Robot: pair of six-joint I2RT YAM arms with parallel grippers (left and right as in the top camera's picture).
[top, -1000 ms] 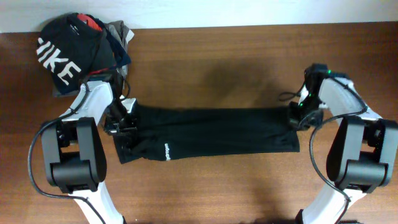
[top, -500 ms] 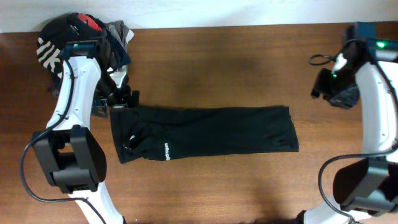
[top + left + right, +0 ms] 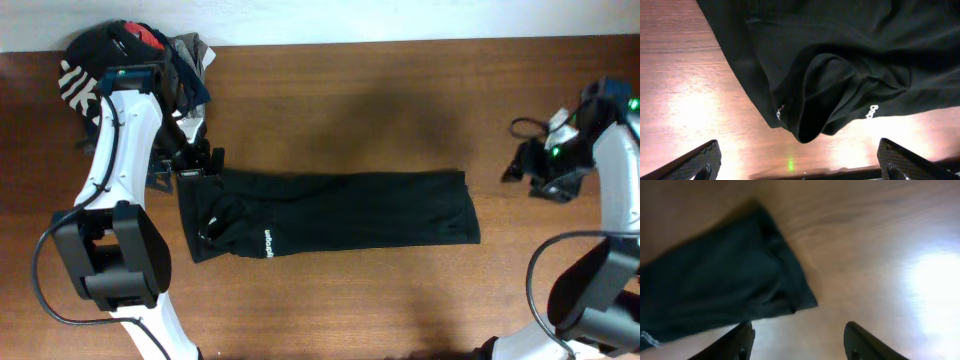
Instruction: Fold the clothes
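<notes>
Wood table [image 3: 350, 120] — blk leggings [image 3: 330, 212], prob. flat

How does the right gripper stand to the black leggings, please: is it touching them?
Apart. The overhead view shows bare table between the right gripper and the near end of the black leggings; the right wrist view shows the same gap.

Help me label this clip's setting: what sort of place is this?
Probably a robotics lab bench: wooden table, left arm and right arm at it, black leggings laid flat, clothes pile at one corner.
</notes>
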